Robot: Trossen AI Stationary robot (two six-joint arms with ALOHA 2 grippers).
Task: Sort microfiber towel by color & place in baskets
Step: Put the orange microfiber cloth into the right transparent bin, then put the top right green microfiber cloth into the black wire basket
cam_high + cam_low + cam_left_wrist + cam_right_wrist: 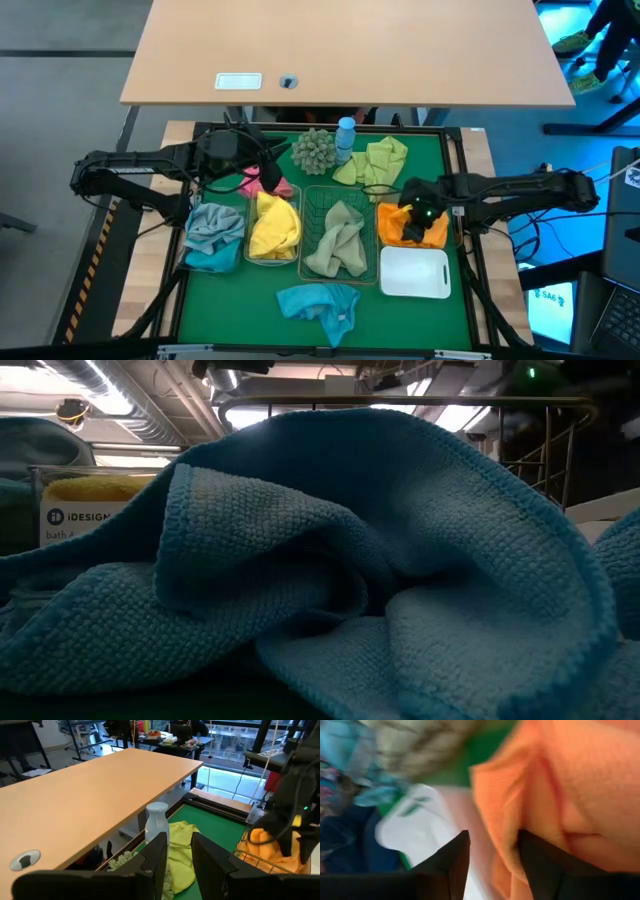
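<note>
Green mat [450, 160] with baskets in a row: wire-mesh basket [372, 215] mid-row, orange towel [398, 222] binned beside it. Right gripper [492, 852] over orange towel, fingers parted, nothing clamped. Left gripper [180, 851] raised near back edge, narrow gap, empty.

Both arms reach inward, the left tool [262, 172] slightly parted, the right tool [420, 222] pointing down, fingers apart.

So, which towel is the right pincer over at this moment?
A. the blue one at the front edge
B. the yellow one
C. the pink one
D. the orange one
D: the right pincer is above the orange towel in its bin, beside the white board.
</note>
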